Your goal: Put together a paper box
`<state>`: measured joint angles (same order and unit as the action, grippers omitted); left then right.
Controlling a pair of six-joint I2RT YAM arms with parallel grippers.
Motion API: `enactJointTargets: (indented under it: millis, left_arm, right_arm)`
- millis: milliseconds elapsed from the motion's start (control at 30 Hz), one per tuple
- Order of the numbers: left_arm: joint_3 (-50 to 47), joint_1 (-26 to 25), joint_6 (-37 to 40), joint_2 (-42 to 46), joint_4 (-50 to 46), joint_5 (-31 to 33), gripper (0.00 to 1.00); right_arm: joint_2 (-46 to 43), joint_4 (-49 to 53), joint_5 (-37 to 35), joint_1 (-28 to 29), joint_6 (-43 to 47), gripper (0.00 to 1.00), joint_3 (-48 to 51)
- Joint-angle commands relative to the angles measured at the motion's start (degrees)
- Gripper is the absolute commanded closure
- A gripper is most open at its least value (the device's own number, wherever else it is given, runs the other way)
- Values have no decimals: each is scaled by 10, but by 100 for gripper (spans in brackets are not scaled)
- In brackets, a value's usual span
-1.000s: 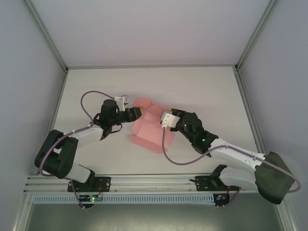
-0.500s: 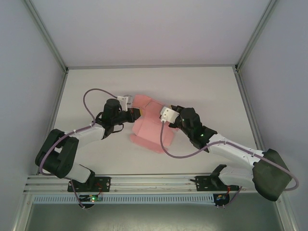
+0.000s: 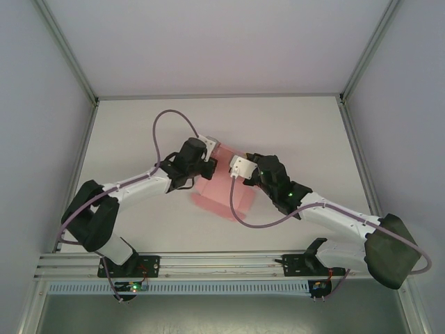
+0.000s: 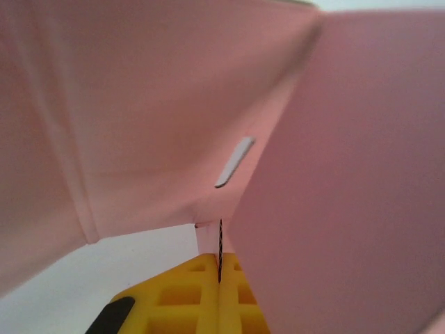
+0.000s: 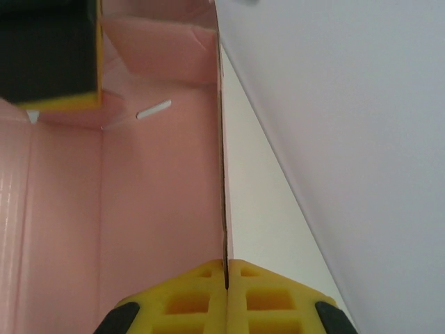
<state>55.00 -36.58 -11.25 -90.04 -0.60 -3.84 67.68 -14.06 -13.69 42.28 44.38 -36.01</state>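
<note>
The paper box (image 3: 221,197) is a pink creased card sheet lying mid-table, with panels folded upward. My left gripper (image 3: 212,167) reaches in from the left and is shut on a thin upright flap of the box (image 4: 174,104); its yellow fingers (image 4: 201,292) pinch the card edge near a small slot (image 4: 234,161). My right gripper (image 3: 242,182) comes from the right and is shut on the edge of a raised side panel (image 5: 160,195), which stands upright between its yellow fingers (image 5: 264,292). The left gripper's finger (image 5: 49,56) shows inside the box.
The white table (image 3: 292,132) is bounded by metal frame posts (image 3: 358,132) and grey walls on three sides. Purple cables (image 3: 163,122) loop above both arms. The arm bases sit at the near rail (image 3: 222,261).
The left gripper has moved right, in over the pink box, and closed on a flap. The right gripper has kept its grip and shifted slightly.
</note>
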Motion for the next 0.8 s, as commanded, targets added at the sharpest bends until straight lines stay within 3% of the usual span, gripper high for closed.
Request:
enactJointTargets:
  millis: [0, 267, 533, 667, 767]
  left_arm:
    - [61, -43, 46, -19, 1, -24, 100]
    - [81, -69, 44, -44, 6, -29, 100]
    - [55, -65, 28, -28, -6, 32, 100]
    - [27, -57, 22, 0, -15, 46, 84]
    - [7, -44, 16, 29, -35, 74, 64]
  right_arm:
    - [15, -15, 64, 19, 26, 100, 4]
    - [69, -81, -19, 51, 82, 100, 9]
    - [61, -85, -40, 45, 106, 100, 20]
    - [42, -80, -36, 32, 107, 100, 35]
    - [40, -88, -40, 27, 116, 100, 42]
